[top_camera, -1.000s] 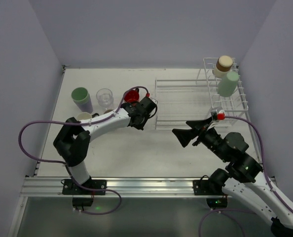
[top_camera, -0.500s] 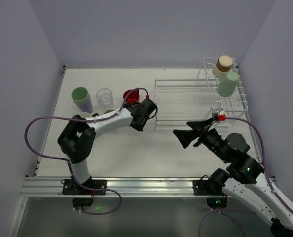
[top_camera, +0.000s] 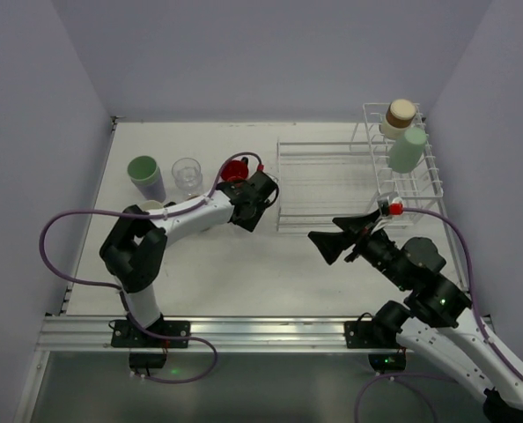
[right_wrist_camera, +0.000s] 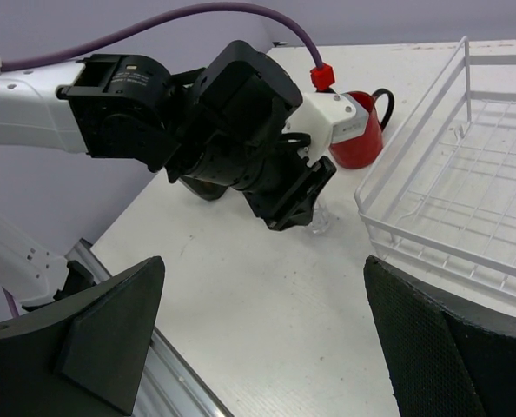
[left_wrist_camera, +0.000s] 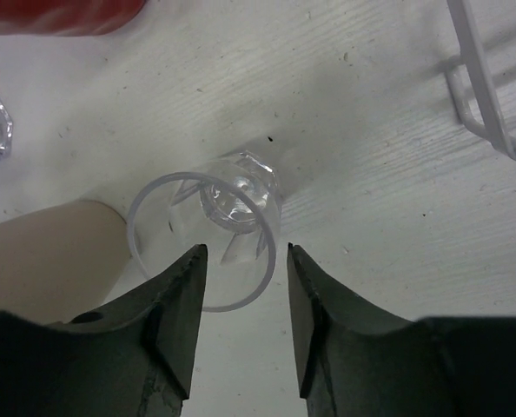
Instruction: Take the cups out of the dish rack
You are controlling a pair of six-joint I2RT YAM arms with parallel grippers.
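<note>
Left claw [left_wrist_camera: 241, 252] is opening. A second ago it was shut; now its two fingers are standing apart around the clear glass [left_wrist_camera: 228, 213], and the right finger is visibly clear of the wall. It is letting go, not gripping. The glass is standing upright on the bench [top_camera: 244, 264], centre of the left wrist view. In the right wrist view it is sitting just below the red mug [right_wrist_camera: 360, 139] and just left of the dish rack [top_camera: 323, 181]. The top view is hiding it under the wrist.

Judgement: this cup is being delivered, and the arm needs to lift straight off so a finger isn't tipping the glass.

Further out, the lavender tumbler [top_camera: 144, 174] and second clear glass [top_camera: 187, 174] are sitting at centre left, already unloaded. Two are waiting in the rack's upright part at upper right: tan-topped cup [top_camera: 401, 115] and pale green cup [top_camera: 406, 150], touching each other.

Right claw [top_camera: 325, 233] is hovering wide open and empty, right of centre, below the rack, and nearest those two.
</note>
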